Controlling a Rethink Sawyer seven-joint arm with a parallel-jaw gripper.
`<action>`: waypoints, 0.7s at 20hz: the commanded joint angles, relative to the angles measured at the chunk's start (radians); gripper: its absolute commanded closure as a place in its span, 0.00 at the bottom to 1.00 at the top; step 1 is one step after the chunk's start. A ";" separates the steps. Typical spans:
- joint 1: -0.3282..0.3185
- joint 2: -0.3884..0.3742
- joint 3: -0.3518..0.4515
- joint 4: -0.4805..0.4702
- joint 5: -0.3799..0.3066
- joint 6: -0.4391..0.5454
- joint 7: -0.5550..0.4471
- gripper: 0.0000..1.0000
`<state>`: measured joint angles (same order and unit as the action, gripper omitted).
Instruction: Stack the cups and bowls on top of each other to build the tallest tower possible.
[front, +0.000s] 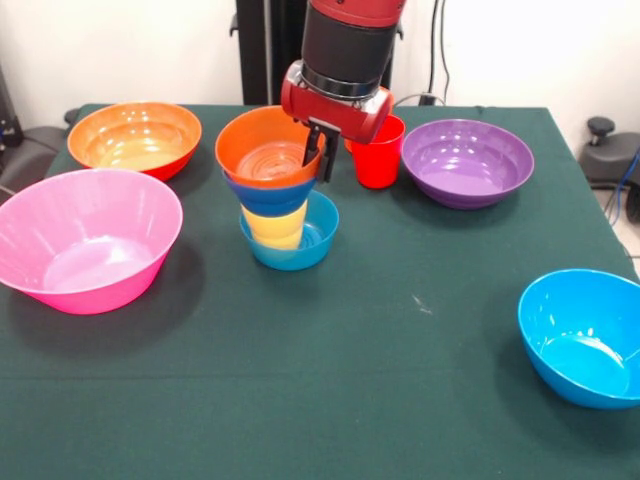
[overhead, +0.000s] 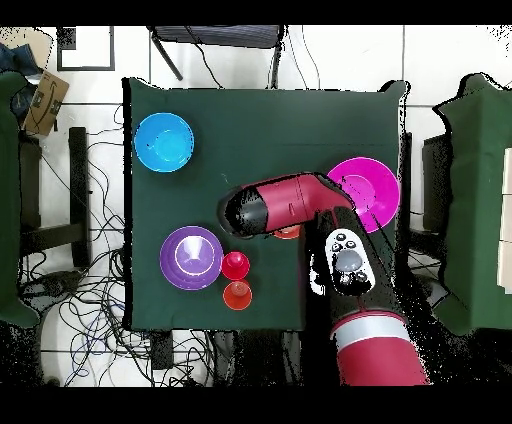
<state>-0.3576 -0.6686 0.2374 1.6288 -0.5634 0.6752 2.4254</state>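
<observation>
Front view
- The tower (front: 275, 205) stands near the middle of the green table (front: 400, 380): a small blue bowl (front: 312, 243) at the base, a yellow cup (front: 275, 228) upright in it, a second small blue bowl (front: 268, 195) over that, and a small orange bowl (front: 262, 150) on top, mouth up and slightly tilted toward the camera.
- The gripper (front: 322, 158) comes down at the right rim of the top orange bowl; its dark fingers (front: 329, 160) straddle that rim, but whether they pinch it or stand loose I cannot tell.
- A red cup (front: 378, 160) stands upright just behind and right of the tower, partly hidden by the wrist.
- The large pink bowl (front: 85, 240) sits at the left, the large orange bowl (front: 135, 138) behind it at the far left.
- The purple bowl (front: 467, 162) lies at the far right, the bright blue bowl (front: 585, 335) at the near right edge.

Overhead view
- The red arm (overhead: 290, 205) lies across the table's middle and covers the tower; only a sliver of orange shows under it.
- The bright blue bowl (overhead: 164, 142) and the purple bowl (overhead: 191, 257) sit well apart on the left half.
- The red cup (overhead: 235, 265) stands just beside the purple bowl, with an orange-red cup (overhead: 237, 295) near the table's edge below it.
- The pink bowl (overhead: 368, 190) shows at the right, partly under the arm.
</observation>
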 joint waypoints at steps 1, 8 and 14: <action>0.008 -0.035 0.085 -0.038 -0.050 0.125 -0.284 1.00; 0.007 -0.034 0.085 -0.040 -0.063 0.129 -0.276 1.00; 0.009 -0.021 0.082 -0.042 -0.084 0.105 -0.259 1.00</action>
<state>-0.3575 -0.7006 0.2495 1.6289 -0.5634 0.7215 2.4254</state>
